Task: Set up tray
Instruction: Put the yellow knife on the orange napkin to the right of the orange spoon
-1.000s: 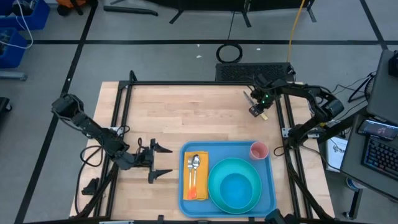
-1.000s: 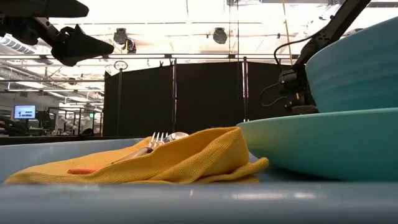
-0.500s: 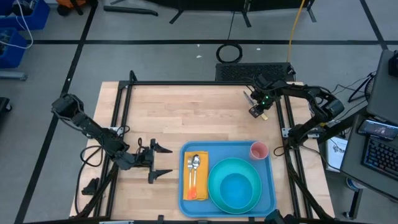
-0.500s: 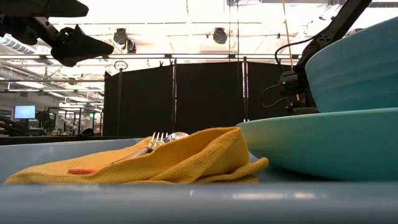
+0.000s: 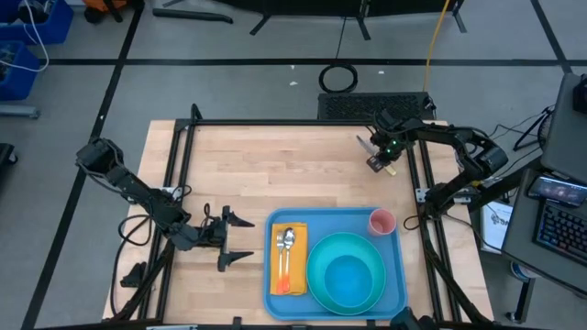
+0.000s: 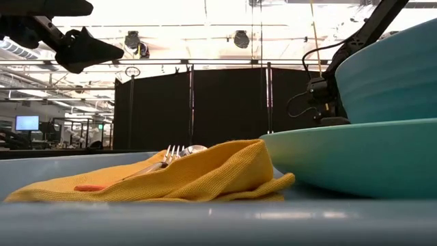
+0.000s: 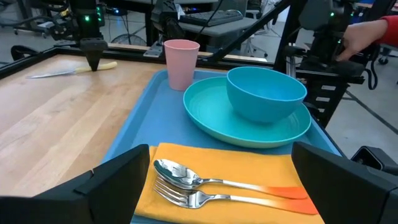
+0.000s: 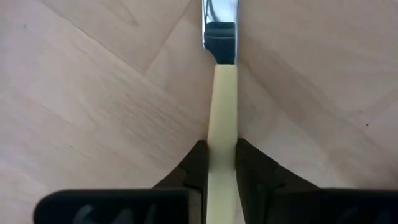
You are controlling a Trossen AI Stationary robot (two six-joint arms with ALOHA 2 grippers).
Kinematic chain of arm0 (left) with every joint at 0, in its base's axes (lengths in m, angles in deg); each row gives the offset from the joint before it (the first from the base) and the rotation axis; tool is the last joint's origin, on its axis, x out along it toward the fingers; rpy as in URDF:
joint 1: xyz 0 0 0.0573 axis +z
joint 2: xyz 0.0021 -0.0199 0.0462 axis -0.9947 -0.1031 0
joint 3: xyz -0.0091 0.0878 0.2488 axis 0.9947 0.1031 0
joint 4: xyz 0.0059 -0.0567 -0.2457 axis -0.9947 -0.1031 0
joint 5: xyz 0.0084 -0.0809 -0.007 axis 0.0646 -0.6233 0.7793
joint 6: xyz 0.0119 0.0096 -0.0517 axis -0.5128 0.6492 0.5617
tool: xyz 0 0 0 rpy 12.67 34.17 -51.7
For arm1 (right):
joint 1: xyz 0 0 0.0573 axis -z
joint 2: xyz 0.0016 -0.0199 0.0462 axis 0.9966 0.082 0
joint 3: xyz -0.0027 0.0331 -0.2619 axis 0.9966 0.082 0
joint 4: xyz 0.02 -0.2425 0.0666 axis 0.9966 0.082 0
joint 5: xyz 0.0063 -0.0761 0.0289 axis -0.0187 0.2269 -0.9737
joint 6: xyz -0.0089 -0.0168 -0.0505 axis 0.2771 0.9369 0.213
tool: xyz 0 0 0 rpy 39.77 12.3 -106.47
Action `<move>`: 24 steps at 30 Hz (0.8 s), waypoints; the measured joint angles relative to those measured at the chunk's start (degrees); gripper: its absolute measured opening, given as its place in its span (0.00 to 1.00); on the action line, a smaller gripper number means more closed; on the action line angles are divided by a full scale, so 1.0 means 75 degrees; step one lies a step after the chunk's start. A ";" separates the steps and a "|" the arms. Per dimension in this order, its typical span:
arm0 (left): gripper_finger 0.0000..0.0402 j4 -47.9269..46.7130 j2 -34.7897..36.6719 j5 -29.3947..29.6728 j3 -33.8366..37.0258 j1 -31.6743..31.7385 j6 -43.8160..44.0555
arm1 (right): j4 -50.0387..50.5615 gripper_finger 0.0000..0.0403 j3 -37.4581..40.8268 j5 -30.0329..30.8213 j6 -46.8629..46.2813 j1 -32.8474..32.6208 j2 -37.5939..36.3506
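Light wood tabletop inside black frame, grey floor around. Blue tray at near edge, right of centre, holding napkin, teal plate, pink cup. Right gripper at far right edge, clamped on yellow-handled knife. Left gripper spread wide, empty, beside tray's left side. Black curtain behind.

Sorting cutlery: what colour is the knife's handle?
Pale yellow knife handle, clearest in the right wrist view.

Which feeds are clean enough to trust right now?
High view: evenly lit, whole tray clear. Low view: ceiling lights blow out, plate crowds the lens. Left wrist view: sharp on the spoon. Right wrist view: knife handle mid-frame, soft up close.
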 joint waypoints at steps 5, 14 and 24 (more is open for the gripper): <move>0.99 0.0003 0.0000 0.0000 0.0000 0.0000 0.0003 | -0.0144 0.10 0.0000 -0.0032 -0.0369 -0.0003 0.0000; 0.99 0.0001 0.0000 0.0000 0.0000 0.0000 0.0003 | -0.0667 0.10 -0.0026 0.0158 -0.0973 -0.0006 -0.0323; 0.99 -0.0157 0.0000 -0.0028 -0.0003 0.0000 0.0004 | -0.0515 0.10 -0.0038 0.0152 -0.1835 -0.0153 -0.1418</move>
